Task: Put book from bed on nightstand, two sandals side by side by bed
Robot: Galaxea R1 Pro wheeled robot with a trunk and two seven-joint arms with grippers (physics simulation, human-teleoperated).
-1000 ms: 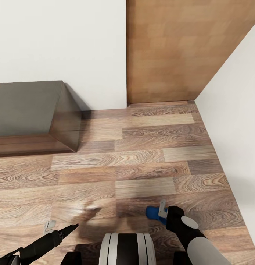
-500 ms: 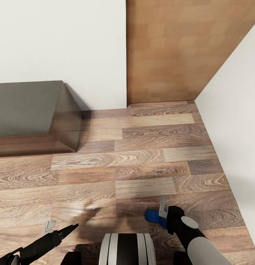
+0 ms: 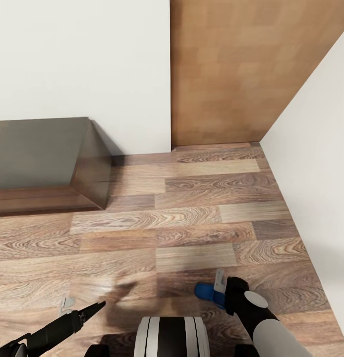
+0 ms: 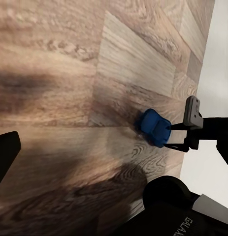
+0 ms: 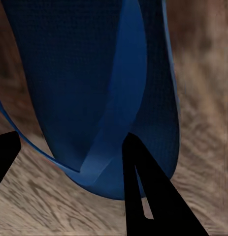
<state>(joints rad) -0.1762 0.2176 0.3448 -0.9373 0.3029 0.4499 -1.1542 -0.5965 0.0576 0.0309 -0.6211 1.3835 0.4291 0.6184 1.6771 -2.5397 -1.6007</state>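
Right claw (image 3: 217, 287) clamped on blue sandal (image 3: 205, 291) above floor (image 3: 182, 223)

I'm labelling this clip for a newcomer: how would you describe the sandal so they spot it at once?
Start from the dark brown cabinet by the white wall, then look down over the wood-plank floor to the right gripper. The sandal held there is the one bright blue thing in a brown-and-white room.

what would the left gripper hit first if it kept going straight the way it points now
Probably bare wood floor. The left gripper points along and down at open planks; the blue sandal held by the right gripper sits off to the side, though depth is unclear.
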